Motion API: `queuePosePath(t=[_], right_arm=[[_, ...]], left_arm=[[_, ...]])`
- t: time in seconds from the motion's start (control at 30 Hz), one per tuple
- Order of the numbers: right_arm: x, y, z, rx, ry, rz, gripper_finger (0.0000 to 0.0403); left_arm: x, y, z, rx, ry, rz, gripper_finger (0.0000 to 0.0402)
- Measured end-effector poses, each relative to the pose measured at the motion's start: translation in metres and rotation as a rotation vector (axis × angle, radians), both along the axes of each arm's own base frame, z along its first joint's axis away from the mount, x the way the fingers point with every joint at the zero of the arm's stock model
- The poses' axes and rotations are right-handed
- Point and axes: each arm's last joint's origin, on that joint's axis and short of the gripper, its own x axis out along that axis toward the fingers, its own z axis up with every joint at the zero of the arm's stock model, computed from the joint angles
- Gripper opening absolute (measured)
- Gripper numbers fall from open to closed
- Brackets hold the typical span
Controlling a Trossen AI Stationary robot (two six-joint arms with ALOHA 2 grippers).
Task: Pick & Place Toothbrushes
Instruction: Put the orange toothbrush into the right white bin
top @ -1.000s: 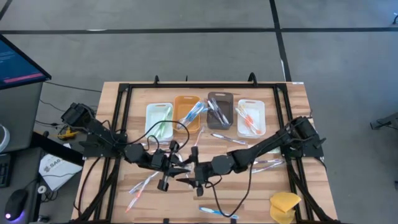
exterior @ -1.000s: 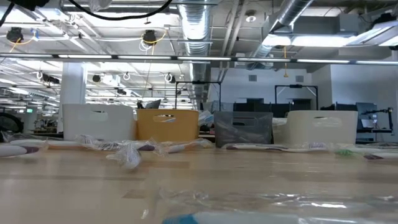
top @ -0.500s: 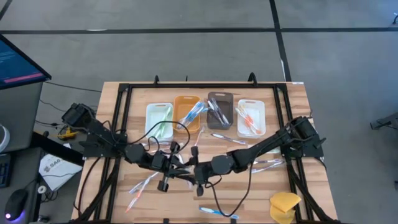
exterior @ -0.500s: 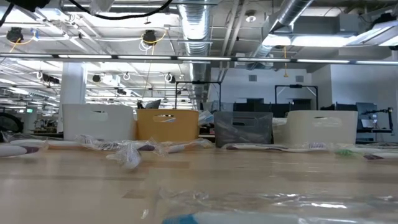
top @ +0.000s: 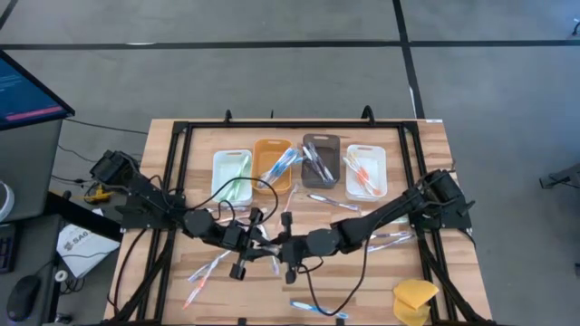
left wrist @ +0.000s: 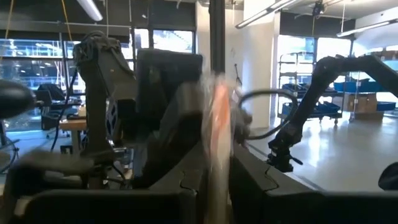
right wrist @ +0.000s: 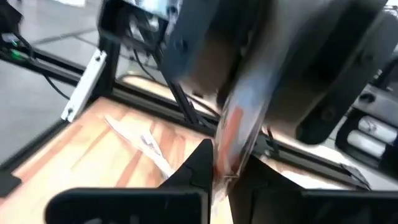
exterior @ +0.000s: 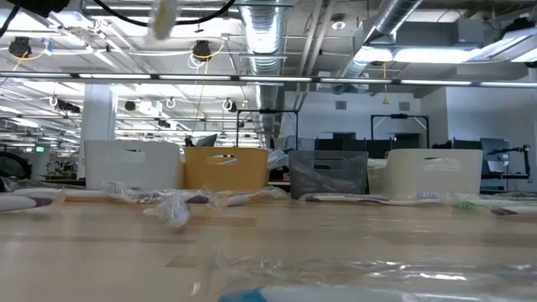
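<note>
- Wooden table [top: 426, 136] under a black frame, seen from straight above; four small bins [top: 299, 167] sit in a row along its far side.
- Each bin already holds a few toothbrushes [top: 361, 174], so I judge the sorting partly done.
- Plenty remains: loose wrapped toothbrushes lie across the middle and near edge of the table, beside a yellow sponge [top: 416, 299] at the near right corner.
- My left gripper [top: 256, 246] and right gripper [top: 280, 254] meet at the table's centre over one orange toothbrush [right wrist: 235, 134].
- From the right wrist view, the right jaws are clamped on that toothbrush; I cannot tell how the left jaws stand.
- Compared with a second ago, the right jaws have gone from wide apart to pinched together, and the two grippers have barely moved.
</note>
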Motion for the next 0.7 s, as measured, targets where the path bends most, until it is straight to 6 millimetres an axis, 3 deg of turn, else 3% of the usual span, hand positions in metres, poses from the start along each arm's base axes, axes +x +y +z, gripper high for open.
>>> queuePosePath(t=[0.27,0.43,0.57,0.7], right_arm=[[-0.011,0.014,-0.012,0.055,0.099,-0.109,0.0015],[-0.028,0.025,-0.017,0.013,0.162,-0.293,0.0015],[-0.049,0.021,0.001,0.086,0.189,-0.416,0.0015],[-0.078,0.009,0.019,0.185,0.251,-0.549,0.0015]], left_arm=[[0.000,0.000,0.001,-0.002,-0.006,-0.006,0.0121],[0.000,0.000,0.001,0.000,-0.002,-0.006,0.0173],[-0.003,0.002,0.004,0.011,0.033,-0.007,0.0206],[-0.010,0.009,0.003,0.012,0.208,-0.007,0.0224]])
